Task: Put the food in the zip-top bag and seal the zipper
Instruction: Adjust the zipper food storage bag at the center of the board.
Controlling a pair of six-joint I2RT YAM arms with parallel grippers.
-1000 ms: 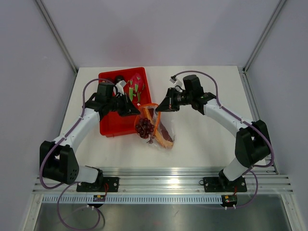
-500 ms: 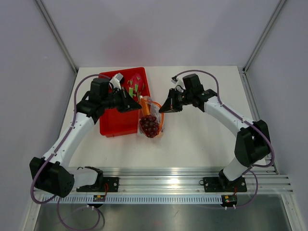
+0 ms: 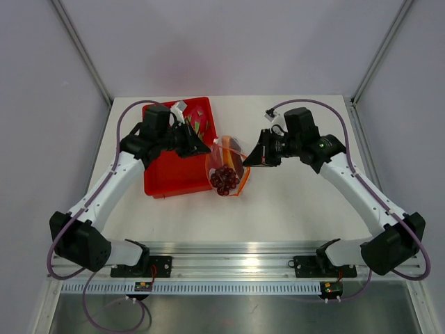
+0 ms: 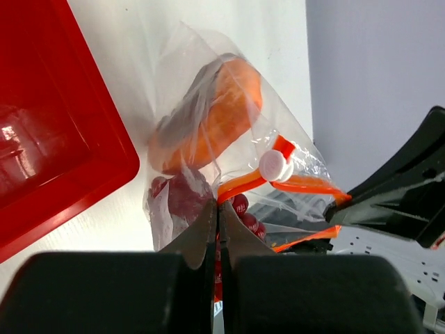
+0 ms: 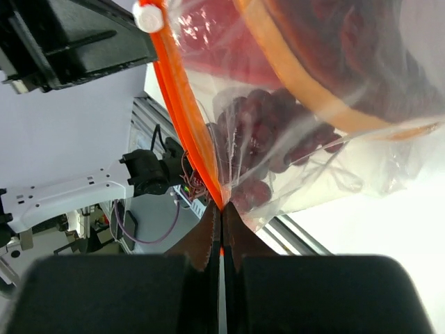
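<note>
The zip-top bag (image 3: pixel 227 169) hangs off the table between my two grippers, just right of the red bin. It holds dark red grape-like lumps (image 3: pixel 224 179) and an orange-brown piece (image 4: pixel 224 117). My left gripper (image 3: pixel 204 147) is shut on the left end of the orange zipper (image 4: pixel 243 184). My right gripper (image 3: pixel 254 158) is shut on the zipper's other end (image 5: pixel 188 132). A white slider (image 4: pixel 272 165) sits on the strip near the left gripper and also shows in the right wrist view (image 5: pixel 149 17). A red-pink piece with green bits (image 3: pixel 199 120) lies in the bin.
The red plastic bin (image 3: pixel 167 175) stands at the left, under my left arm, with its corner close to the bag (image 4: pixel 104 174). The white table (image 3: pixel 299 202) runs to the right and front. Metal frame posts stand at the back corners.
The bag was already held off the table one second ago; both grippers have lifted it higher. The right arm has swung outward to the right, and the bag now hangs stretched between the grippers.
</note>
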